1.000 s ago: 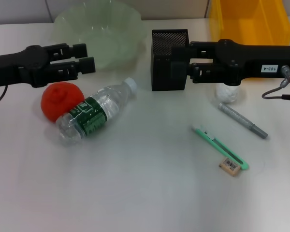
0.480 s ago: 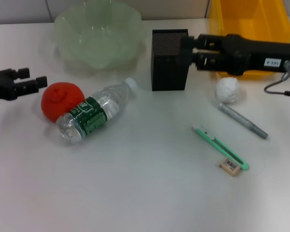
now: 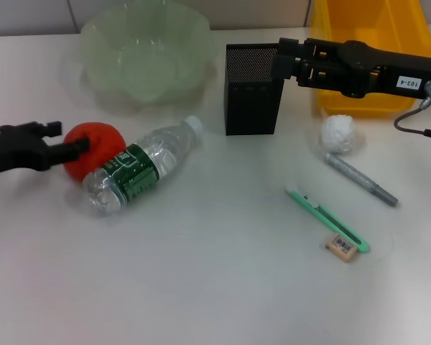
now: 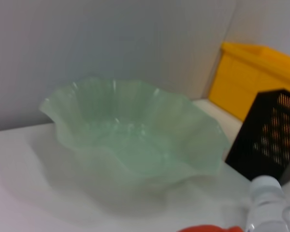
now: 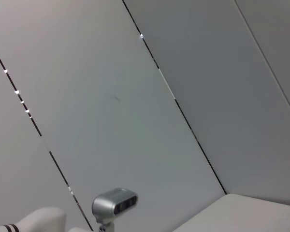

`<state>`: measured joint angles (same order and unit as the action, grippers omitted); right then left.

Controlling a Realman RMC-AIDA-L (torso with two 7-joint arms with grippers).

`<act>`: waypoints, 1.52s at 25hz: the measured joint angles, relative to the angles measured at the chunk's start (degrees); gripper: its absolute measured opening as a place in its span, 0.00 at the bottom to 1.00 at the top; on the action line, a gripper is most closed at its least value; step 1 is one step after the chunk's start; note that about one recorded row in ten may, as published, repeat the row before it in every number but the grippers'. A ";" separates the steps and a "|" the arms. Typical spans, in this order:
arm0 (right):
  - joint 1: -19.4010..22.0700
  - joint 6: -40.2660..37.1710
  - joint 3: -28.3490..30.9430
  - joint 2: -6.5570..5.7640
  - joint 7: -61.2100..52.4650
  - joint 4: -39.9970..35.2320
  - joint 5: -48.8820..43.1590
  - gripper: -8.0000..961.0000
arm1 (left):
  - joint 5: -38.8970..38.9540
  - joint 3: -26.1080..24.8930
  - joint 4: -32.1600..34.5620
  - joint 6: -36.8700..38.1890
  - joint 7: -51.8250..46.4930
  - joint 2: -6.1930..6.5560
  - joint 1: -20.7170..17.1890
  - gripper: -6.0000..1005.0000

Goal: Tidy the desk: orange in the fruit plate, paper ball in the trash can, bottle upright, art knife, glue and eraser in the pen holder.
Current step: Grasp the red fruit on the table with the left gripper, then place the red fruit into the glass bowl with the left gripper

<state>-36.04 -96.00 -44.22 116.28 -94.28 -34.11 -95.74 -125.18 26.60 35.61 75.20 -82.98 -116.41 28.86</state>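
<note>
Your left gripper (image 3: 82, 144) sits at the frame's left edge, its tip touching the orange (image 3: 95, 149), which lies against the toppled water bottle (image 3: 142, 164); its jaws are partly open. The right gripper (image 3: 281, 61), upper right over the pen holder (image 3: 251, 90), shows fingers slightly apart, empty. Only the left wrist view shows the fruit plate (image 4: 135, 135) up close.

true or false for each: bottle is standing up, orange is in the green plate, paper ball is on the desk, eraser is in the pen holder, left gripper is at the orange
1. The bottle stands upright. False: it lies on its side.
2. The orange is in the fruit plate. False: it sits on the desk beside the bottle.
3. The paper ball is on the desk. True.
4. The eraser is in the pen holder. False: it lies by the art knife.
5. The left gripper is at the orange. True.
</note>
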 joint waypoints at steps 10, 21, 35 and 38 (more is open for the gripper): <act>0.37 0.18 0.59 0.00 -0.11 1.38 0.03 0.69 | 0.31 2.66 -0.02 -3.27 0.30 -0.93 0.84 0.66; 1.83 0.74 3.73 0.27 -0.15 1.43 0.03 0.68 | 0.67 2.63 0.55 -5.15 -0.04 -0.84 1.80 0.46; 2.11 1.08 4.77 0.36 0.23 1.41 0.03 0.67 | 1.46 2.22 1.43 -4.14 0.26 -0.04 2.74 0.15; 2.11 1.59 4.76 0.35 0.24 1.41 0.03 0.67 | 1.94 2.22 1.81 -4.15 0.19 0.11 2.78 0.13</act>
<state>-33.92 -94.41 -39.46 116.63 -94.04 -32.70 -95.71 -123.23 28.82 37.41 71.04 -82.79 -116.30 31.64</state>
